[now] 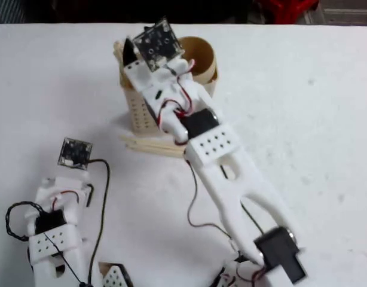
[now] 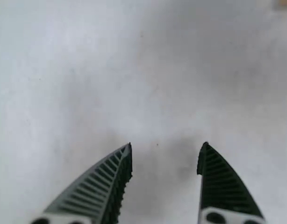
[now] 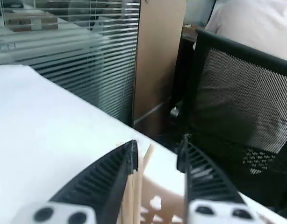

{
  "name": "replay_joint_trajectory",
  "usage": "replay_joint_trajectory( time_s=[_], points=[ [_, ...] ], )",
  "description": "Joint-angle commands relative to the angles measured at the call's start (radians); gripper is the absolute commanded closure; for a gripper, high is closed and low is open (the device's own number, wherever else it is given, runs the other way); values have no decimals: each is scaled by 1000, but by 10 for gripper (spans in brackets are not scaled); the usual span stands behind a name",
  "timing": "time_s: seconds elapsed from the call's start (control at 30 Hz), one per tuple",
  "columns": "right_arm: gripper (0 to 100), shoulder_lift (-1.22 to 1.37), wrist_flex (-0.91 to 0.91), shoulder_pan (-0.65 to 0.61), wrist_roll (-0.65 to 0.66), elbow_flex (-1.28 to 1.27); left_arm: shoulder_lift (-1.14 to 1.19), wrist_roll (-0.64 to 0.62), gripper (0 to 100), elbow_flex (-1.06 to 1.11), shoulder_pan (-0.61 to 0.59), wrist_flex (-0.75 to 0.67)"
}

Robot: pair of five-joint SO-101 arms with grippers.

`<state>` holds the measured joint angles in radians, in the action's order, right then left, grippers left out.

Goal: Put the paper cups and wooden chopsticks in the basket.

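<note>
White table [image 1: 303, 119]: loose chopsticks [image 1: 150, 146] flat beside basket [image 1: 141, 113], crosswise, near right gripper [image 3: 158, 144]. Jaws parted, seemingly empty; left gripper [image 2: 167, 145] spread, farther off.

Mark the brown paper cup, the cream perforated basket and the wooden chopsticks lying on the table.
brown paper cup [image 1: 202, 55], high view, inside of its open mouth.
cream perforated basket [image 1: 138, 113], high view, its perforated wall.
wooden chopsticks on the table [image 1: 150, 146], high view, middle of the bundle.
</note>
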<state>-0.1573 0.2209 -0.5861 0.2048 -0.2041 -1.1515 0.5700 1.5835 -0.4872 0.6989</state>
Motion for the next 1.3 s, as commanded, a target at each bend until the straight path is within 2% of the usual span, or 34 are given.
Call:
replay_joint_trajectory(
  time_s=[0.0, 0.23, 0.33, 0.43, 0.63, 0.87, 1.27],
  points=[
    [841, -206, 150, 10, -8, -54, -15, 12, 763, -5, 13, -12],
    [837, -564, 702, 33, 5, -282, -15, 12, 763, -5, 13, -12],
    [836, -697, 875, 44, 153, -382, -15, 12, 763, -5, 13, -12],
    [836, -774, 917, 50, 321, -514, -15, 12, 763, -5, 13, -12],
    [837, -728, 783, 128, 476, -755, -15, 12, 763, -5, 13, -12],
    [837, -483, 607, 194, 591, -773, -15, 12, 763, -5, 13, -12],
    [839, -147, 203, 223, 609, -772, -15, 12, 763, -5, 13, -12]
  ],
)
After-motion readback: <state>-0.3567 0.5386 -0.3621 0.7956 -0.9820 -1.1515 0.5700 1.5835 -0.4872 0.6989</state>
